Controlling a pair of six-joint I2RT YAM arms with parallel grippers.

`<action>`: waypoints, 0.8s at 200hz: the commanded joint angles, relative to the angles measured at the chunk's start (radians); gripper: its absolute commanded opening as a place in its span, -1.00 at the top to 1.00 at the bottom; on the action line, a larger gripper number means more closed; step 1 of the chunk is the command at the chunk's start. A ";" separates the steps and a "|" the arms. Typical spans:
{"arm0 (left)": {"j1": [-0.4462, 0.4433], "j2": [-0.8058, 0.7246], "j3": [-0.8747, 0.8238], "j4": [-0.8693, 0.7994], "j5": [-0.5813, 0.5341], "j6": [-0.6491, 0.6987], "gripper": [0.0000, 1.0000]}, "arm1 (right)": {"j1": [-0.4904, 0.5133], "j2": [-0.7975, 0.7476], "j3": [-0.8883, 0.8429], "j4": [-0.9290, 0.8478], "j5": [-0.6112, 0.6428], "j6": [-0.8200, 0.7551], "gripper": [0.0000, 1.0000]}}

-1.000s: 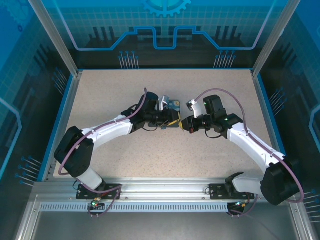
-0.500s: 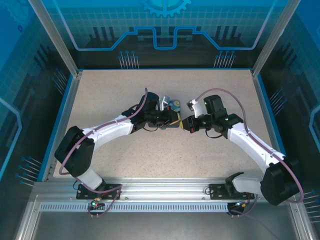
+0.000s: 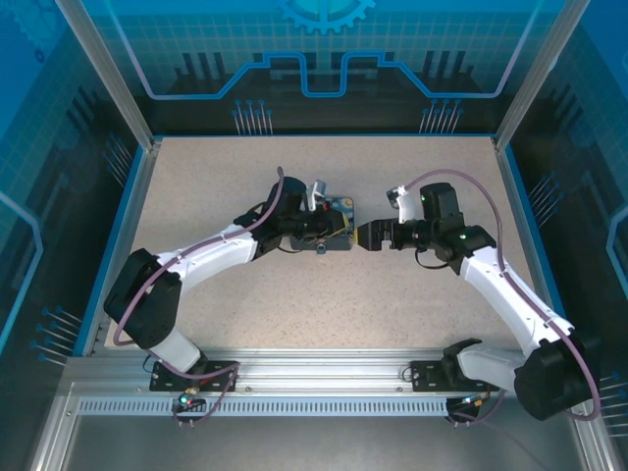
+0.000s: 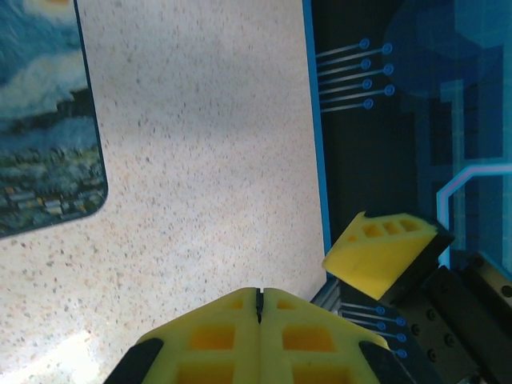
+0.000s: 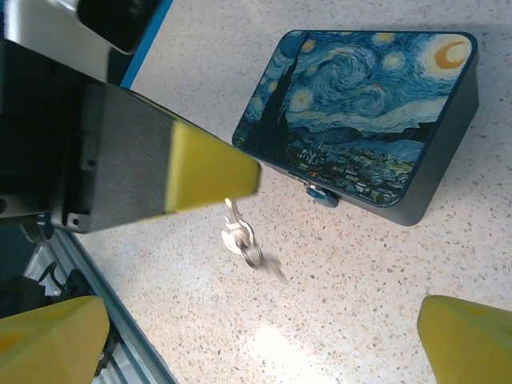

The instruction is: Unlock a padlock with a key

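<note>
Counter (image 3: 245, 177): speckled, carried painted box (image 5: 364, 112) near centre. I logged left gripper (image 4: 258, 308) jaws fully closed, pinching key (image 5: 238, 234). Key with ring hung below its fingertip, high above box. Right gripper (image 5: 262, 312) jaws spread wide, holding nothing. Padlock (image 5: 318, 193) sat on box front wall, well below key, apart from it.

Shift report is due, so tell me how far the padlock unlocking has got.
Done: the key is picked up, dangling from the left gripper, jaws shut. In hand: it hangs well above the padlock on the box front; the right gripper is nearby, jaws open. Left: insert the key, turn it, free the shackle.
</note>
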 commanded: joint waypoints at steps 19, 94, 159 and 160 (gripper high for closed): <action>0.008 -0.081 0.007 0.063 -0.086 0.076 1.00 | -0.062 -0.008 0.007 0.050 0.052 0.123 -1.00; 0.008 -0.126 -0.078 0.332 -0.223 0.088 1.00 | -0.181 0.109 -0.114 0.666 -0.226 0.631 -0.97; -0.003 -0.108 -0.127 0.512 -0.347 0.005 1.00 | -0.056 0.183 -0.062 0.929 -0.188 0.694 -0.35; -0.003 -0.107 -0.127 0.510 -0.348 0.004 1.00 | -0.055 0.184 -0.061 0.930 -0.187 0.692 -0.34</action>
